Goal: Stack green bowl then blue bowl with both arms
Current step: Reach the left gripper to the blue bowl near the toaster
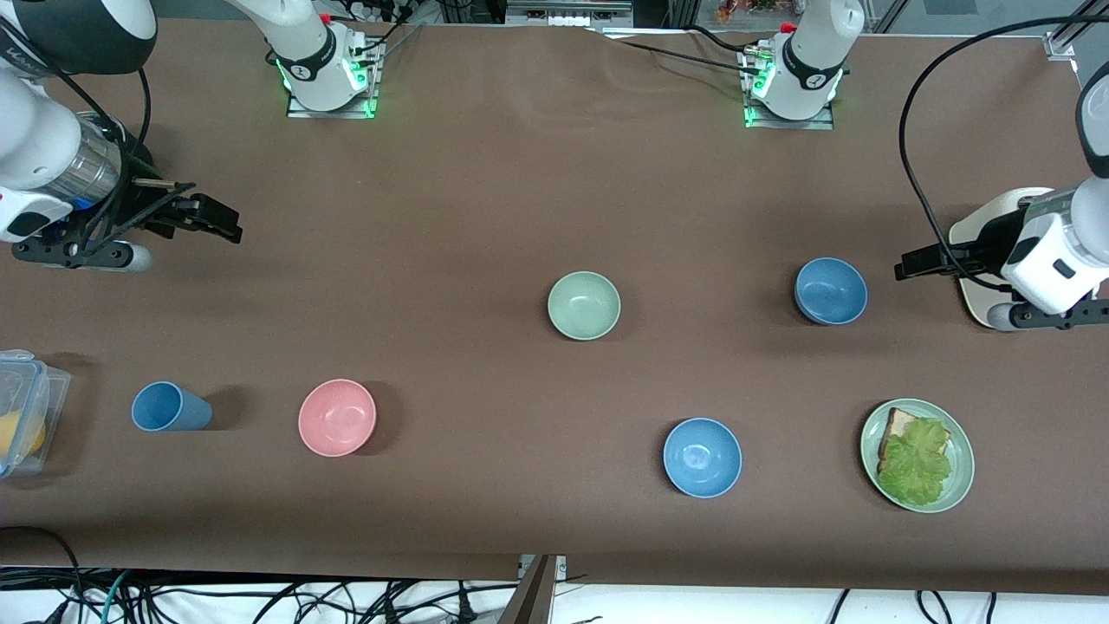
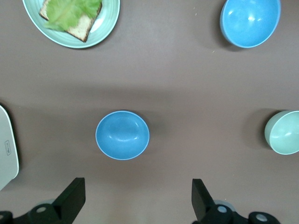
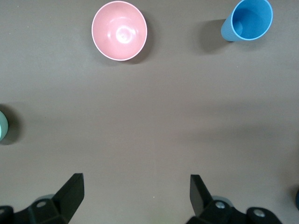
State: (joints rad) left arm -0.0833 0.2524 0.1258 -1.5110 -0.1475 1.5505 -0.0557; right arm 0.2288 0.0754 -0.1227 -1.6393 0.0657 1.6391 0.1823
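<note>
The green bowl stands upright mid-table; it also shows in the left wrist view and at the edge of the right wrist view. The blue bowl, matte slate blue, stands beside it toward the left arm's end and sits mid-frame in the left wrist view. My left gripper is open and empty, up over the table beside the blue bowl, apart from it. My right gripper is open and empty over bare table at the right arm's end.
A glossier sky-blue bowl, a pink bowl, an upright blue cup and a pale green plate with bread and lettuce lie nearer the front camera. A cream board lies under the left wrist. A clear box sits at the right arm's end.
</note>
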